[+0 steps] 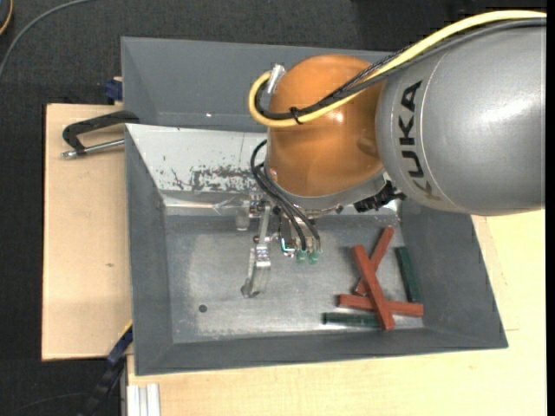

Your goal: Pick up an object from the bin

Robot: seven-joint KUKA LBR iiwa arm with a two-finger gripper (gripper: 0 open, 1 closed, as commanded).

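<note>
Nothing picked yet: the tool [276, 267] hangs over the bare bin [199, 319] centre, red and green sticks [377, 289] heaped at four o'clock; fingers apart or together, cannot tell

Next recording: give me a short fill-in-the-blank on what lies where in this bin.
The heaped sticks are red and dark ____.
They lie in the lower ____ corner of the bin, as the camera sees it.
The gripper hangs to their ____, apart from them.
Missing words: green; right; left.

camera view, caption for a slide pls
Gripper hangs over the middle of the grey bin, apart from a heap of red and dark green sticks at the view's right
</note>
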